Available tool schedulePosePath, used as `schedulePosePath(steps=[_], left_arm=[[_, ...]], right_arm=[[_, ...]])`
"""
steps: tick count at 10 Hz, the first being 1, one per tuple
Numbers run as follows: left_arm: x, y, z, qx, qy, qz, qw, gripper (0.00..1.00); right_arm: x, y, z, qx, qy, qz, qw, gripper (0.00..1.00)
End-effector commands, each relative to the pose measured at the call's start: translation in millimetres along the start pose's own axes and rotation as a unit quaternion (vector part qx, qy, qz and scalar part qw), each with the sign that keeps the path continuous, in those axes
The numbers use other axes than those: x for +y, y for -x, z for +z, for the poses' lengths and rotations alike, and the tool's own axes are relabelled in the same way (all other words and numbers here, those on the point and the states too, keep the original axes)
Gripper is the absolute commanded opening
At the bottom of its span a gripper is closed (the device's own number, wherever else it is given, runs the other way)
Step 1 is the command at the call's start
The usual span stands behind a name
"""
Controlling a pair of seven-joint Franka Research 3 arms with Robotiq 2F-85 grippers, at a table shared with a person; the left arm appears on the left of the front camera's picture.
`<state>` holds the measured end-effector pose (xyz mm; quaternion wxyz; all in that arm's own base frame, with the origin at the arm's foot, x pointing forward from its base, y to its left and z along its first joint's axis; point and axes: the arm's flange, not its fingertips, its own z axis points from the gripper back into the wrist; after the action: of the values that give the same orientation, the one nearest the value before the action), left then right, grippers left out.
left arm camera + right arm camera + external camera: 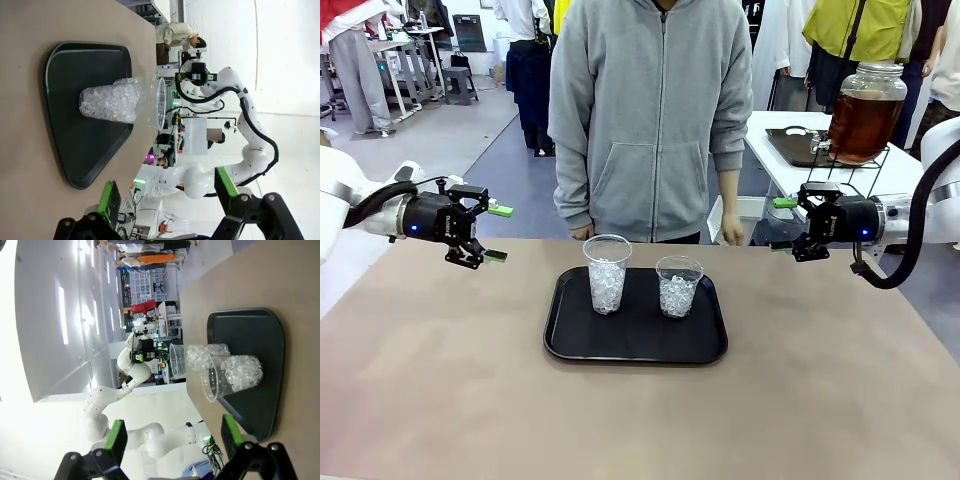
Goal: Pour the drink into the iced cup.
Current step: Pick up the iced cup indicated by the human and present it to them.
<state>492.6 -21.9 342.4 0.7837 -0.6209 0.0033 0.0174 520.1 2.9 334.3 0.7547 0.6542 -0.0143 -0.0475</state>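
Two clear plastic cups of ice stand on a black tray (570, 340) at mid-table: a taller iced cup (607, 273) on the left and a shorter one (678, 286) on the right. The amber-brown drink fills a large glass jar (865, 112) on a side table at the back right. My left gripper (497, 233) hovers open and empty left of the tray. My right gripper (782, 224) hovers open and empty to the tray's right. The left wrist view has the left gripper (167, 192) facing an iced cup (120, 102). The right wrist view has the right gripper (173, 436) facing both cups (235, 374).
A person in a grey hoodie (650, 120) stands at the table's far edge behind the tray, hands down by the edge. The brown tabletop (640, 420) is bare in front of the tray. The side table (790, 150) with a dark tray stands behind my right arm.
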Motion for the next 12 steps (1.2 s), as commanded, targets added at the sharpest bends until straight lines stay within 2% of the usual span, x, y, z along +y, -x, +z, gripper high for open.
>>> schedulePosePath(steps=[1,12], left_arm=[[-1.2,0.8,-1.0,-0.005,0.005,-0.006,1.0,1.0],[-1.2,0.8,-1.0,-0.005,0.005,-0.006,1.0,1.0]], right_arm=[[0.7,-0.3,0.1,0.0,-0.001,0.001,1.0,1.0],[0.7,-0.3,0.1,0.0,-0.001,0.001,1.0,1.0]])
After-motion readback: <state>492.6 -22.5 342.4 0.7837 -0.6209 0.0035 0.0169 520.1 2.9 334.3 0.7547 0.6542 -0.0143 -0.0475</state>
